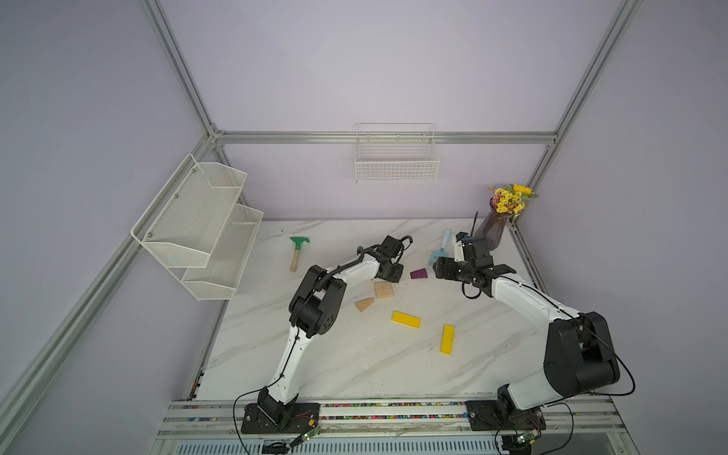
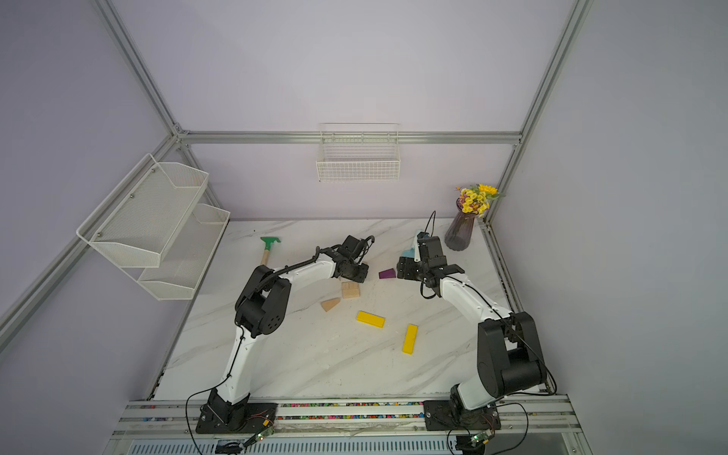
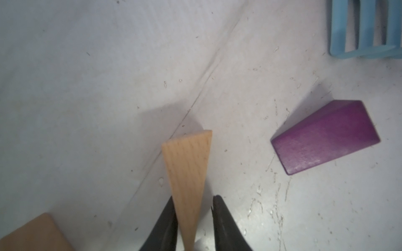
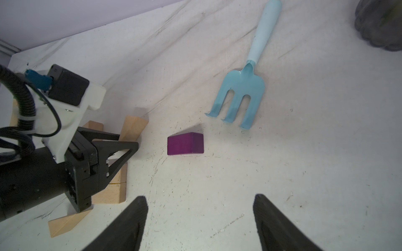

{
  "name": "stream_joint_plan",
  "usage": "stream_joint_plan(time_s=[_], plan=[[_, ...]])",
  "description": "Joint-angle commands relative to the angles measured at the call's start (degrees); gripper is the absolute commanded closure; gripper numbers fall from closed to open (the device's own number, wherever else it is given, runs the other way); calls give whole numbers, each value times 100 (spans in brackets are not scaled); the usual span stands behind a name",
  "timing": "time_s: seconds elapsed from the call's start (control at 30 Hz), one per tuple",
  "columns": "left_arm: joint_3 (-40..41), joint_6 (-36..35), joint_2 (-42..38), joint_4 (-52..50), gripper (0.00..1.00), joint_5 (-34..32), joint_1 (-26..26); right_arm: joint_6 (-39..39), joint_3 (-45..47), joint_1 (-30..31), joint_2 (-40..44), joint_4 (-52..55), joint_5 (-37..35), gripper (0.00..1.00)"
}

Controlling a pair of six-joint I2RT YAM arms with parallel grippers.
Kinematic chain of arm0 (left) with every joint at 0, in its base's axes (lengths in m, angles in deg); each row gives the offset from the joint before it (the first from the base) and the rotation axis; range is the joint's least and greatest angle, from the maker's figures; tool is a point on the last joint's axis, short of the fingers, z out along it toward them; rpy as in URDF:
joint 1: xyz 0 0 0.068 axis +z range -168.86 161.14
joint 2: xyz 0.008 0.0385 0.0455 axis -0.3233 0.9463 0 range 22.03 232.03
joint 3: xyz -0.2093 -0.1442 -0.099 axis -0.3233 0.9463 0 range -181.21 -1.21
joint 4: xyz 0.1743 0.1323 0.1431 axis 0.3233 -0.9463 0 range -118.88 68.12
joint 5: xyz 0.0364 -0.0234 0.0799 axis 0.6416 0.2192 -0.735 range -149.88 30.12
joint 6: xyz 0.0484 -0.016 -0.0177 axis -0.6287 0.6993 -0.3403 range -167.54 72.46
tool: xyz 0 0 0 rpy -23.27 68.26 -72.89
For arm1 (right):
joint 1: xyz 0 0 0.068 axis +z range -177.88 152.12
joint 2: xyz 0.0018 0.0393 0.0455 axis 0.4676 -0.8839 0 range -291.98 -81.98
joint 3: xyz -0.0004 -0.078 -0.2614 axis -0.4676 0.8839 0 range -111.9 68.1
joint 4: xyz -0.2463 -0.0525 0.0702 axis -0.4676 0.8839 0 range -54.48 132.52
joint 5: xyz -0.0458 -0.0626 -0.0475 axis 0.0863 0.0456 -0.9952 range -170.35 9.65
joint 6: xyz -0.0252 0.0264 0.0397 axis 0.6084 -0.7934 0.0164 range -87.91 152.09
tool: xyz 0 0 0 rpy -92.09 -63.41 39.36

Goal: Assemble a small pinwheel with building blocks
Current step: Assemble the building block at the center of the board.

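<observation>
**Left gripper slack on wood wedge; right gripper wide and empty**

Your left gripper [image 3: 194,196] is narrowly parted around a pale wood wedge [image 3: 187,165]; one finger touches it, the other stands clear. Your right gripper [image 4: 200,217] is spread wide and holds nothing; the purple wedge [image 4: 185,143] lies alone on the bench [image 1: 335,366], right of centre in both top views. The wood square hub [image 1: 383,290] sits just below the left gripper; a second wood wedge [image 1: 364,304] lies lower left of it; one yellow bar [image 1: 406,319] and another yellow bar [image 1: 447,338] lie apart, lower right.
</observation>
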Motion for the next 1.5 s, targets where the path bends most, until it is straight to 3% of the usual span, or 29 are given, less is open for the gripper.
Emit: stream_joint_plan(time_s=[0.0,0.3,0.57,0.87,1.1,1.27,1.47], plan=[[98,118,-193,-130,71,142,-61,-49,17,-15,-84,-117,-5,20],[99,117,-216,-120,68,112,-79,-34,1,-15,-106,-117,-20,19],[220,123,-451,59,48,29,-79,181,-223,-17,-312,-17,-173,19],[172,90,-932,250,42,-29,-79,801,-645,-25,-417,134,-535,17],[538,51,-1883,699,37,-66,-79,2100,-993,-23,-810,168,-708,16],[1428,-25,-2960,1098,25,-426,-75,3136,-931,-19,-1117,-95,-428,16],[2833,-450,-4417,1538,2,-681,-44,4097,-838,-10,-1457,-380,-140,18]])
